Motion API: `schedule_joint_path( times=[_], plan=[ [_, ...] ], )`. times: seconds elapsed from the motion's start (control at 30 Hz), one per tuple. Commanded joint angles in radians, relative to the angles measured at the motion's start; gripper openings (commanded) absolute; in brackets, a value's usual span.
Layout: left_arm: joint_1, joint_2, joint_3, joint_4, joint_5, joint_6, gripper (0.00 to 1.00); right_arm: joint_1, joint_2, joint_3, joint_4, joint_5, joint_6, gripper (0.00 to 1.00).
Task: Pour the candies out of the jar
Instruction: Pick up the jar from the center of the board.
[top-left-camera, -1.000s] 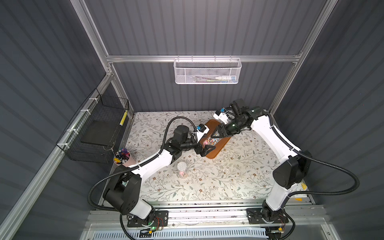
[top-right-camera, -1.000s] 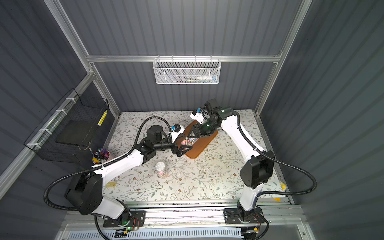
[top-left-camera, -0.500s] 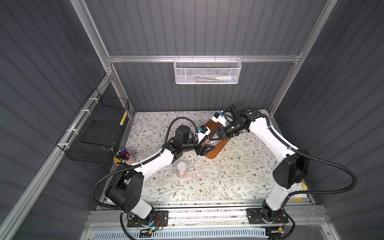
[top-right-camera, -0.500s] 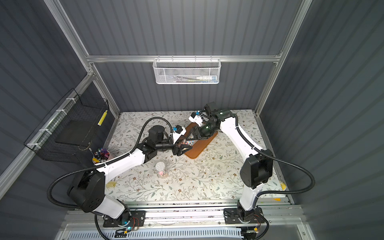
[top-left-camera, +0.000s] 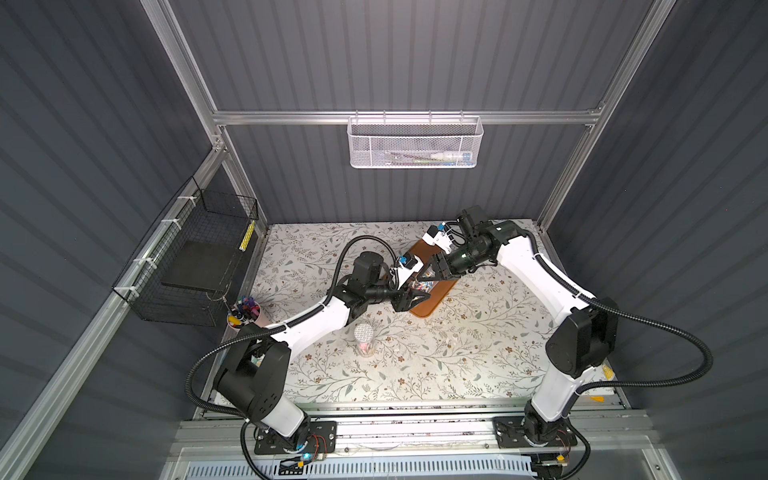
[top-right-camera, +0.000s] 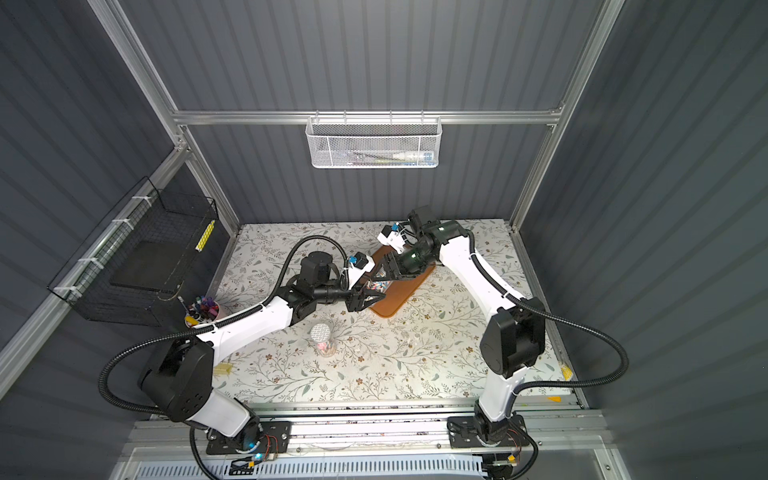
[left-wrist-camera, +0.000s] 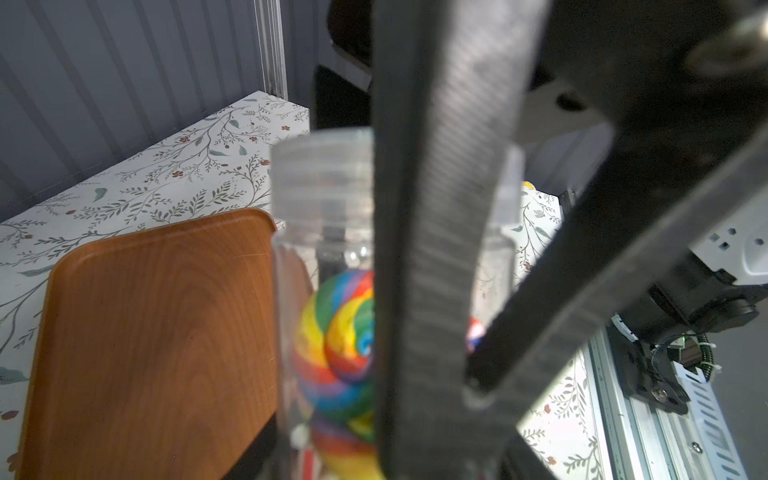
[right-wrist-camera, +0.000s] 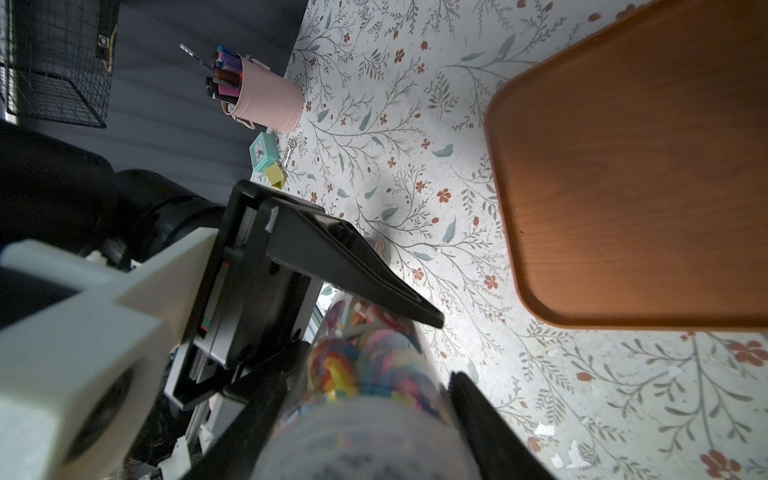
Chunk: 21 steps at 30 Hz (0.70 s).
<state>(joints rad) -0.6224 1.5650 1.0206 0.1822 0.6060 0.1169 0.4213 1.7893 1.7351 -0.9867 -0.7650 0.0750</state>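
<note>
A clear jar full of the candies, rainbow-swirled lollipops, hangs nearly upright, lid up, over the edge of the brown tray. My left gripper is shut on the jar's body. My right gripper comes from the opposite side. Its jaws flank the frosted lid end, and a sliver of light shows beside one finger. In the left wrist view a dark ribbed finger crosses in front of the jar. Both top views show this, with the jar between the left gripper and the right gripper.
A second lidded jar stands upright on the floral table nearer the front. A pink cup of marker pens sits at the left edge, with a small teal clock beside it. A black wire basket hangs on the left wall and a white mesh basket on the back wall.
My left gripper, open beside the jar a second ago, has closed on it. Both arms have shifted slightly over the tray.
</note>
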Motion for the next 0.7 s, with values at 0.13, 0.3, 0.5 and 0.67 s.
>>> schedule_joint_path(
  times=[0.13, 0.3, 0.5, 0.67],
  plan=[
    [0.0, 0.009, -0.004, 0.05, -0.071, -0.063, 0.26, -0.011, -0.079, -0.05, 0.148, 0.066, 0.171, 0.8],
    [0.0, 0.006, -0.047, 0.149, -0.142, -0.122, 0.22, -0.02, -0.134, -0.161, 0.266, 0.143, 0.323, 0.79],
    [-0.001, 0.02, -0.053, 0.193, -0.156, -0.142, 0.21, -0.018, -0.177, -0.256, 0.433, 0.152, 0.459, 0.78],
    [-0.002, 0.009, -0.054, 0.184, -0.162, -0.137, 0.2, -0.016, -0.179, -0.269, 0.499, 0.186, 0.515, 0.75]
  ],
)
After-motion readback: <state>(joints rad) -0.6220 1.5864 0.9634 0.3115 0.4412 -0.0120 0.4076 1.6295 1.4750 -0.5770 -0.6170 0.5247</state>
